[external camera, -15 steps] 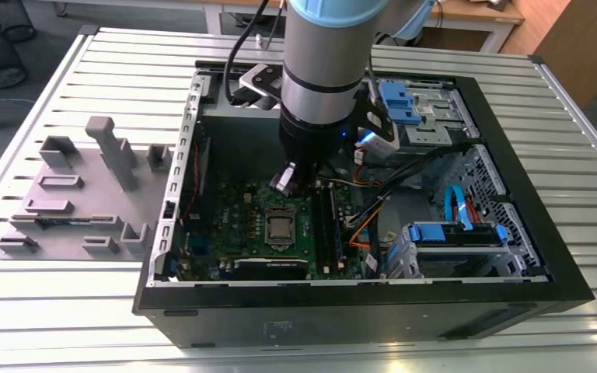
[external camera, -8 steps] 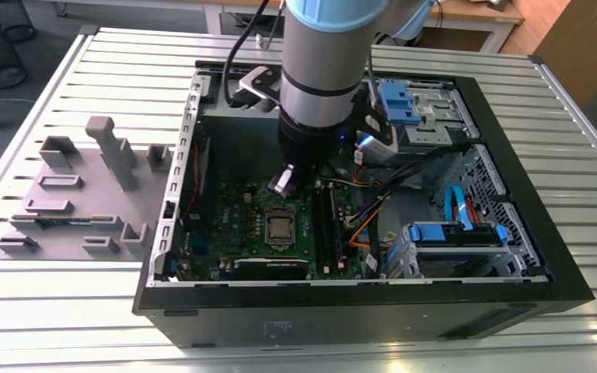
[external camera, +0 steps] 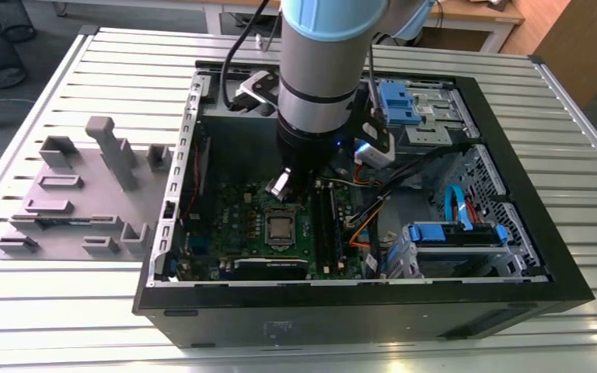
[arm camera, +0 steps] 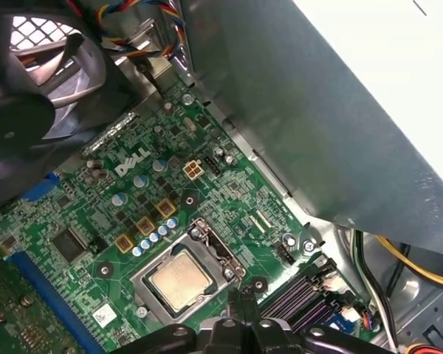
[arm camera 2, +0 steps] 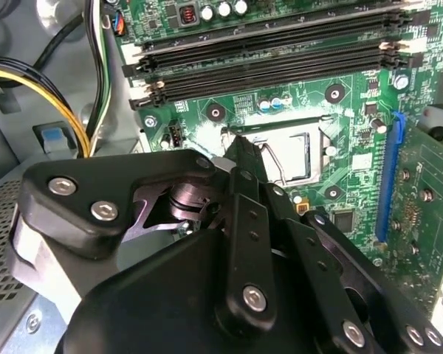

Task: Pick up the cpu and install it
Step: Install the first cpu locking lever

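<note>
First wrist view had the cpu [arm camera: 179, 279] lying flat in its socket frame [arm camera: 207, 251] on the motherboard [arm camera: 96, 214], so I judged the seating done or nearly so. Gripper [arm camera: 240, 304] hung just above the socket's edge, near the RAM slots [arm camera 2: 266, 51]; jaws looked closed to a narrow tip w/ nothing in them, tho I couldn't be sure. To finish well I'd have kept any lift dead vertical, no sideways drag across the chip. Tight spots: case fan [arm camera: 37, 96], yellow/black cable bundle [arm camera 2: 74, 110], blue PCIe slot [arm camera 2: 390, 177]. Exterior view showed the PC case [external camera: 527, 256] on the bench [external camera: 102, 70], grey fixture blocks [external camera: 91, 194] well apart on the exterior view's left.
</note>
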Available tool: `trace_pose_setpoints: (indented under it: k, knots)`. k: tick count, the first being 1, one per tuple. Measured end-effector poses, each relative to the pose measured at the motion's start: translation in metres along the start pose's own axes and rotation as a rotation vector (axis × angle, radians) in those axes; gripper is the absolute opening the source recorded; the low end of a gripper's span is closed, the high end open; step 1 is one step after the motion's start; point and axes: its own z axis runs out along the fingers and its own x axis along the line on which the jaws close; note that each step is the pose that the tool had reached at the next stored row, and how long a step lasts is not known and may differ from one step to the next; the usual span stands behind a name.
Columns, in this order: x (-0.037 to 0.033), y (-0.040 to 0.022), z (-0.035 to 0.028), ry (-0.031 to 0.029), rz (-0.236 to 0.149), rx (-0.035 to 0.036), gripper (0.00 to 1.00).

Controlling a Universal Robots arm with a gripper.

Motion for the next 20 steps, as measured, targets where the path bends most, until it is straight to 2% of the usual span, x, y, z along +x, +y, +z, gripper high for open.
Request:
trace_pose_setpoints:
  k: [6, 9, 14, 20]
  knots:
    - [0.0020, 0.0009, 0.0027, -0.0002, 0.024, 0.0022, 0.11]
    - [0.0025, 0.0010, 0.0044, 0.0022, 0.038, 0.0058, 0.11]
    - [0.0029, 0.0012, 0.0073, 0.0152, 0.060, 0.0226, 0.11]
    - [0.0032, 0.0011, 0.0097, 0.0369, 0.088, 0.0435, 0.11]
